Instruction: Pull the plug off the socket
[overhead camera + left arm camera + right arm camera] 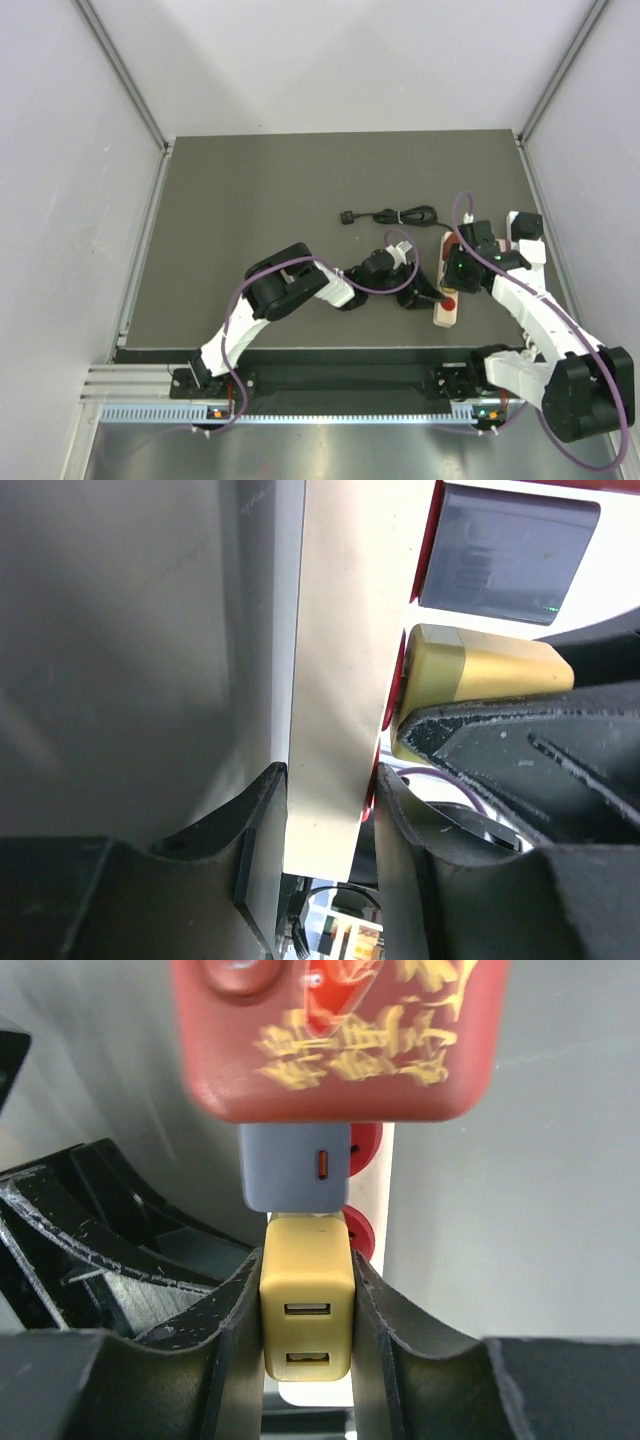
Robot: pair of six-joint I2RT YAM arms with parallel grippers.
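Yellow plug (306, 1310) sits in the strip (330, 630), near right on the table (250, 200), pinched by the right claw (305, 1272). The left claw (330, 780) clamps the strip, which runs near to far. The pull likely goes straight off its face.

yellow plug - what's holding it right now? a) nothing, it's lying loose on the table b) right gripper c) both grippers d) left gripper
B: in the right wrist view the right gripper has its fingers pressed on both sides of the yellow plug, while the left gripper clamps the power strip instead.
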